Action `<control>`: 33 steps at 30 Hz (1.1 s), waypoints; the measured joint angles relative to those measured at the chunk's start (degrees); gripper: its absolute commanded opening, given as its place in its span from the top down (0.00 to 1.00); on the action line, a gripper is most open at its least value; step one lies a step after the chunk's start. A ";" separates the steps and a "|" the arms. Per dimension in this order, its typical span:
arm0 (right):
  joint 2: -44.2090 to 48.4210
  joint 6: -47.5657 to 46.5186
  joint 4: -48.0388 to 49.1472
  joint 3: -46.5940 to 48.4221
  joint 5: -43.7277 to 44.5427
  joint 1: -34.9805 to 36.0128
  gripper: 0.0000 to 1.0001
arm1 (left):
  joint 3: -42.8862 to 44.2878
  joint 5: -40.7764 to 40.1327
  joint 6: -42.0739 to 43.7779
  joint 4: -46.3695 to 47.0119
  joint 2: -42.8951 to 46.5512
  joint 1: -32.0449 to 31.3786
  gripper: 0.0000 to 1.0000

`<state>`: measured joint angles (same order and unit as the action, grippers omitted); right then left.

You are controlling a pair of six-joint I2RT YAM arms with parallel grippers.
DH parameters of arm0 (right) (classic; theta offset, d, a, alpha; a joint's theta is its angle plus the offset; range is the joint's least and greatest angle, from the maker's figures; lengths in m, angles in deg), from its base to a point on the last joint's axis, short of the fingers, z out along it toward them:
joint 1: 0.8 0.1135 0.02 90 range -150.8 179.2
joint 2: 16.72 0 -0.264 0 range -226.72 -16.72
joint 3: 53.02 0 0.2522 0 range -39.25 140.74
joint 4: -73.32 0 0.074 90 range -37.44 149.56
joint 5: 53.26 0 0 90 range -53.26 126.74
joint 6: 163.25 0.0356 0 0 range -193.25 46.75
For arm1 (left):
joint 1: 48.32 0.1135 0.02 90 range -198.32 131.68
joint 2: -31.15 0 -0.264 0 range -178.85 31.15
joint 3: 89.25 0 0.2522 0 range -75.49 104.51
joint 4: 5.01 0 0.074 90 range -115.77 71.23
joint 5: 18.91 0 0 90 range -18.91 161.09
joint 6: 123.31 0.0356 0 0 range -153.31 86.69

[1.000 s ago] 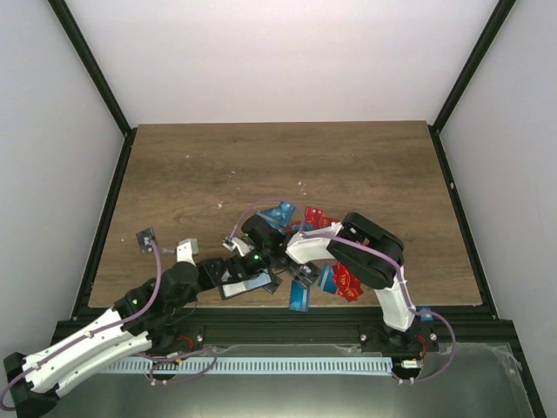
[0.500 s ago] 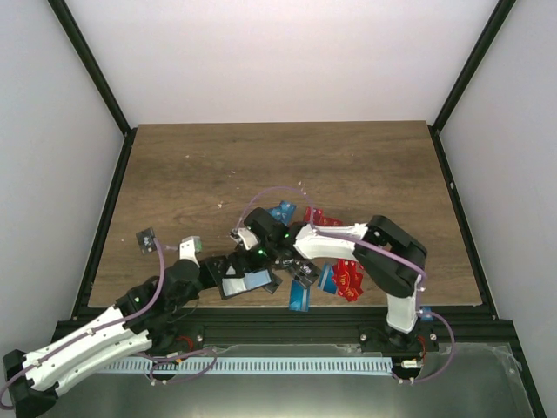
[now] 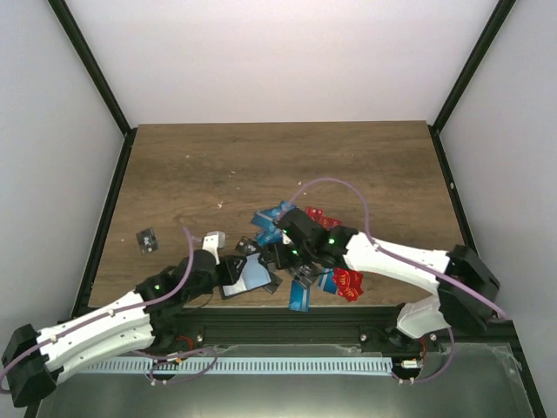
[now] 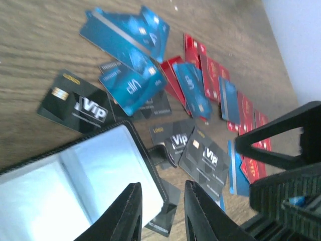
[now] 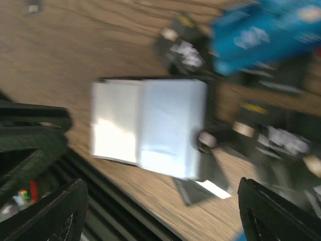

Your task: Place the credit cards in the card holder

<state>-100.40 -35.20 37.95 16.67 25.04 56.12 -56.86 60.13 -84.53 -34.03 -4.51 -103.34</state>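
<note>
The card holder (image 3: 248, 273) lies open and flat near the table's front edge, its clear pockets (image 4: 75, 186) facing up. The credit cards lie spread to its right: blue (image 4: 125, 42), red (image 4: 210, 75) and black (image 4: 205, 158). My left gripper (image 4: 160, 188) hovers over the holder's right edge (image 4: 150, 165), jaws slightly apart and pinching nothing. In the top view the left gripper (image 3: 228, 266) is at the holder's left. My right gripper (image 5: 160, 211) hangs wide open above the holder (image 5: 150, 125). It sits over the card pile (image 3: 300, 270). That view is blurred.
One black card (image 3: 148, 239) lies apart at the left. A blue card (image 3: 298, 298) and red cards (image 3: 346, 280) lie close to the front edge. The black frame rail (image 3: 287, 324) runs just beyond them. The right arm (image 3: 392, 259) stretches low across the right side.
My right arm has stretched out, its elbow swinging right, and its jaws have opened wider. The left arm has moved a little to the right. The holder has stayed put.
</note>
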 measured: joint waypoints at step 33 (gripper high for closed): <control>-2.49 30.77 -23.12 -7.21 7.87 13.35 0.10 | 12.20 8.41 15.72 4.81 -20.50 -2.34 0.62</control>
<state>-102.89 -4.43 14.83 9.45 32.90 69.48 -44.66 68.54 -68.82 -29.23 -25.01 -105.68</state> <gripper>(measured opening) 0.912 0.373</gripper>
